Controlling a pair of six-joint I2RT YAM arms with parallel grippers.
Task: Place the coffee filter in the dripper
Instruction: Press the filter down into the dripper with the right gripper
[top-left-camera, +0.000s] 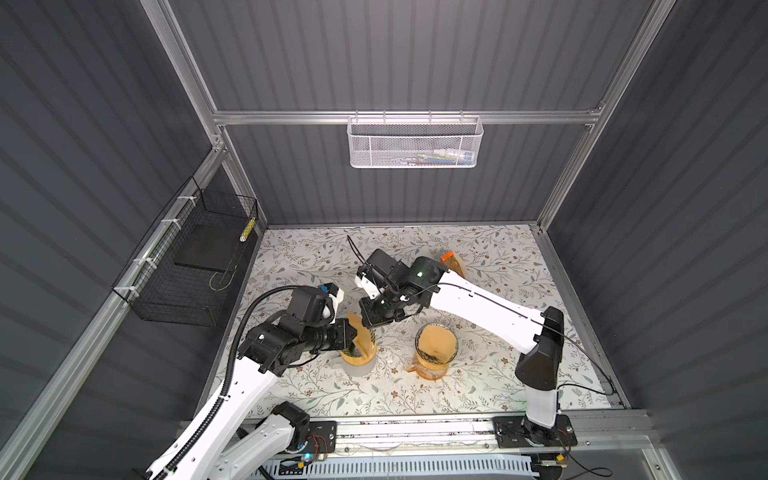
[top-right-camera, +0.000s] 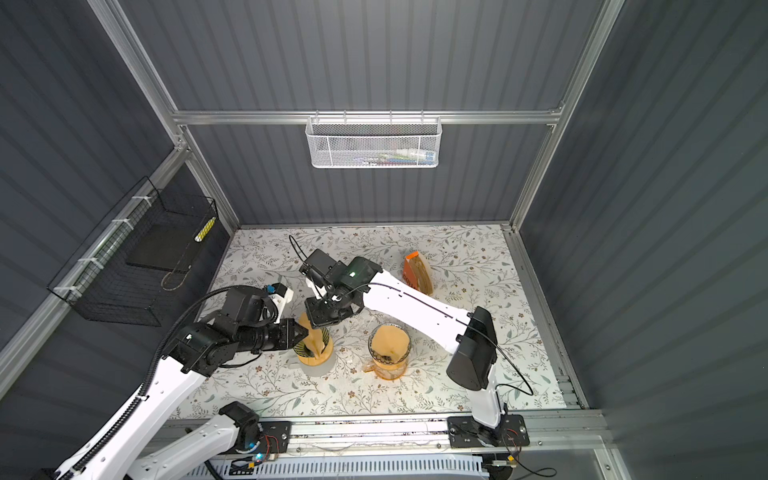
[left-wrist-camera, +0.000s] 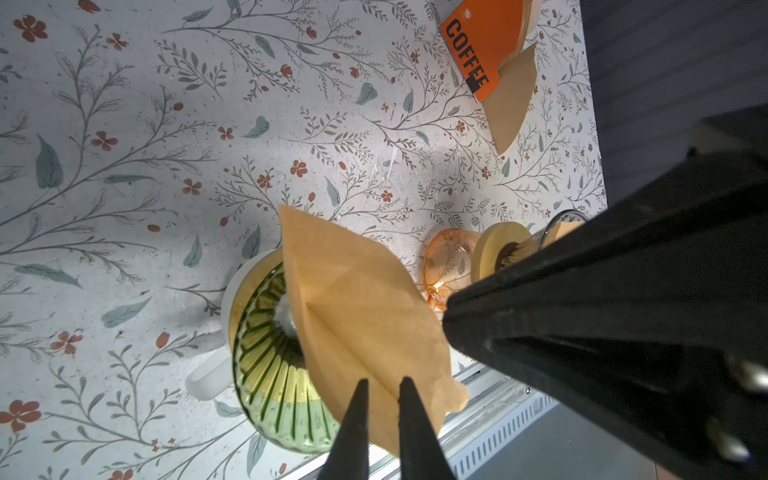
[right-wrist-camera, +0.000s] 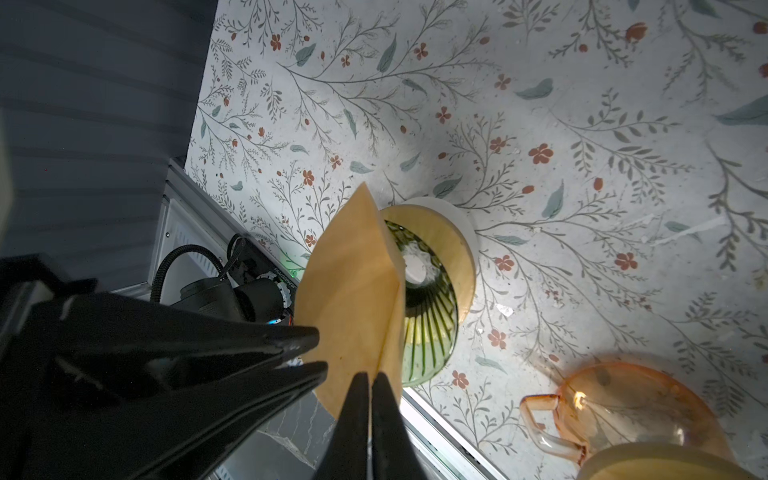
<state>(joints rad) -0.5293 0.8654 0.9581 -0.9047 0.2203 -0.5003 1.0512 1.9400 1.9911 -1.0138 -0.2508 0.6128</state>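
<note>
A tan paper coffee filter (top-left-camera: 360, 329) (top-right-camera: 312, 332) (left-wrist-camera: 361, 299) (right-wrist-camera: 349, 291) stands tilted, its lower tip inside the green ribbed glass dripper (top-left-camera: 358, 352) (top-right-camera: 314, 355) (left-wrist-camera: 266, 361) (right-wrist-camera: 430, 320). The dripper has a wooden collar and sits on a white mug (left-wrist-camera: 208, 374). My left gripper (top-left-camera: 353, 333) (top-right-camera: 306, 332) (left-wrist-camera: 384, 382) comes in from the left and is shut on the filter's upper edge. Reaching across from the right, my right gripper (top-left-camera: 370, 322) (top-right-camera: 319, 320) (right-wrist-camera: 371, 376) pinches the filter's seam, shut on it.
An orange glass carafe (top-left-camera: 434, 365) (top-right-camera: 386, 368) (right-wrist-camera: 623, 399), carrying a second dripper with a filter in it, stands right of the mug. An orange pack of filters (top-left-camera: 454, 264) (top-right-camera: 417, 272) (left-wrist-camera: 482, 45) lies farther back. A black wire basket (top-left-camera: 187, 266) hangs on the left wall and a white one (top-left-camera: 415, 141) on the back rail.
</note>
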